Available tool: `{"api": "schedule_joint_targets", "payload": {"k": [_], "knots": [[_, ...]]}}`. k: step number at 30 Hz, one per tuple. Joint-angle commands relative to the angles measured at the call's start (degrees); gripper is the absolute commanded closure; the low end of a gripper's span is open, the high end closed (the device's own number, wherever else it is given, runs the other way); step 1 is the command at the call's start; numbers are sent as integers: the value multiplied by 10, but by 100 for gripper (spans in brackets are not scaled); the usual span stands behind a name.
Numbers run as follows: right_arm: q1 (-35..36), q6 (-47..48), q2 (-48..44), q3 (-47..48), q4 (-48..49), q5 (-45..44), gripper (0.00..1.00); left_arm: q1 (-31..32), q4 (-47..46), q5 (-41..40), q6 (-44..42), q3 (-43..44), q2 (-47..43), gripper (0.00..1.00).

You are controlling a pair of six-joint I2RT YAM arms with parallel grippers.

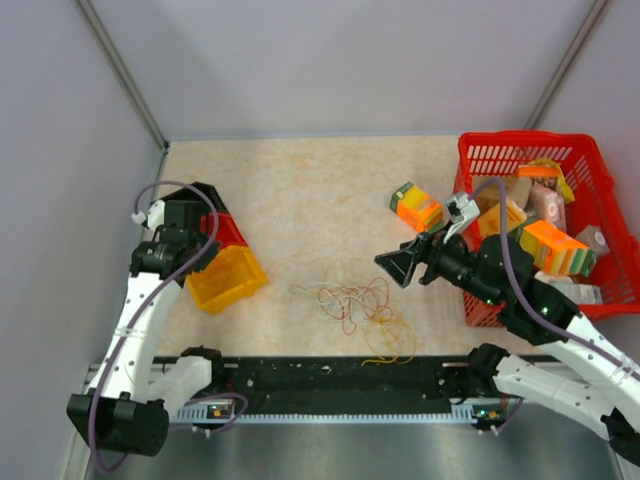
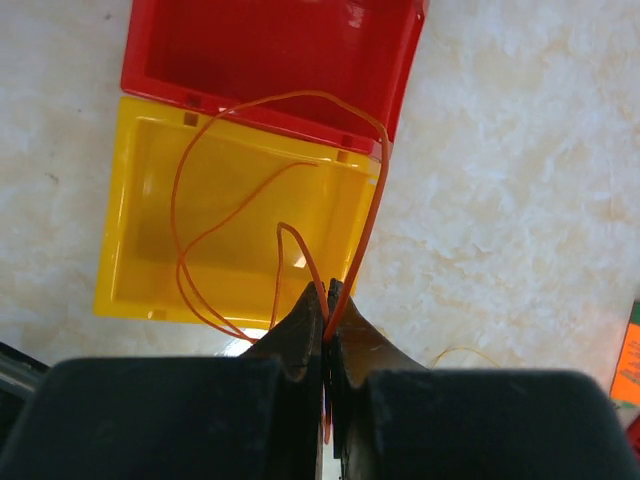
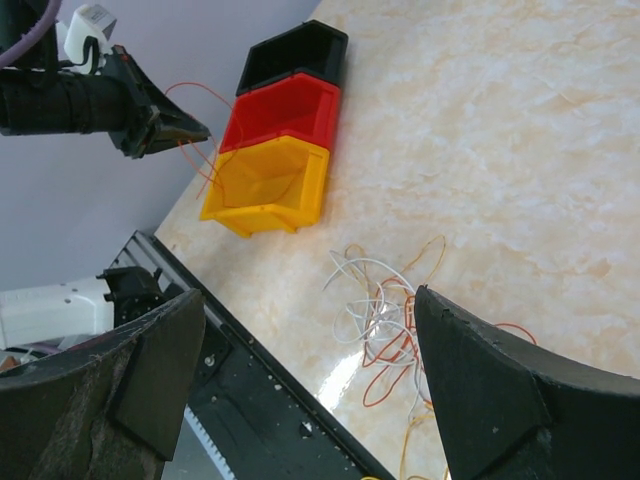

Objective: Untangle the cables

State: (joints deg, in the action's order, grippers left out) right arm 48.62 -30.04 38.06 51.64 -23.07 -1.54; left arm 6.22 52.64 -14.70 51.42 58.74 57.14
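Beige tabletop: left gripper pinches an orange wire over yellow bin, likely to bin it; right gripper spread, aimed at tangle.

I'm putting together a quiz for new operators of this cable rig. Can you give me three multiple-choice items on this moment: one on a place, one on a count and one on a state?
1. Where does the loose tangle of thin red, white and orange wires lie?
A. Draped over an arm
B. Hanging off the table's edge
C. On the beige marbled tabletop

2. How many bins are in the row of open plastic bins?
A. Three
B. Two
C. Five

3. What is the state of the left gripper?
A. Open and empty
B. Shut on a thin orange wire
C. Shut on a white wire

Answers:
1 C, the tangle rests on bare table.
2 A, there is one black bin, one red bin and one yellow bin.
3 B, its closed jaws pinch the wire.
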Motion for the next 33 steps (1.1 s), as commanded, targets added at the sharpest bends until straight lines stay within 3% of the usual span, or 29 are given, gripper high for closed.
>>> {"api": "schedule_joint_targets", "payload": {"k": [1, 8, 14, 24, 33], "knots": [[-3, -4, 10, -8, 32, 2, 16, -4, 31, -38, 69, -8, -25, 100], [-3, -12, 21, -15, 46, 13, 16, -7, 65, 18, 119, -18, 46, 100], [-3, -14, 23, -23, 51, 12, 16, -30, 8, 96, 182, -55, 55, 100], [-3, -15, 24, -39, 55, 12, 16, -153, -65, 85, 215, -100, 102, 100], [-3, -12, 50, -46, 72, 13, 16, -176, -159, 80, 183, -138, 107, 100]]}}
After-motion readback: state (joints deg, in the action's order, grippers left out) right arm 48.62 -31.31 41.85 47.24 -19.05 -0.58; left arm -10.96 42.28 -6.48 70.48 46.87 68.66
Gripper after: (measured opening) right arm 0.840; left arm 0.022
